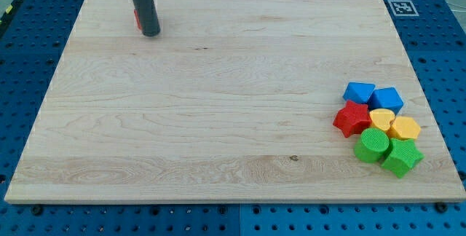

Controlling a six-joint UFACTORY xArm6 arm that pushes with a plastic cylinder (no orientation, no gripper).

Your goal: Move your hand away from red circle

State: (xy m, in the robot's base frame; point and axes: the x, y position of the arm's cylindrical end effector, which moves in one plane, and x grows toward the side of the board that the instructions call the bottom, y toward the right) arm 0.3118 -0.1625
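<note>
My tip [151, 33] rests on the wooden board [218, 97] near its top left corner. A red block [136, 19], the red circle, shows only as a thin sliver just left of the rod; the rod hides most of it, so its shape is unclear. The tip sits right beside it, touching or nearly so. All other blocks lie far away at the view's lower right.
A cluster at the lower right holds two blue blocks [358, 92] [386, 99], a red star [353, 118], two yellow blocks [382, 119] [404, 128], a green cylinder [372, 146] and a green star [402, 156]. A marker tag [401, 7] sits off the top right corner.
</note>
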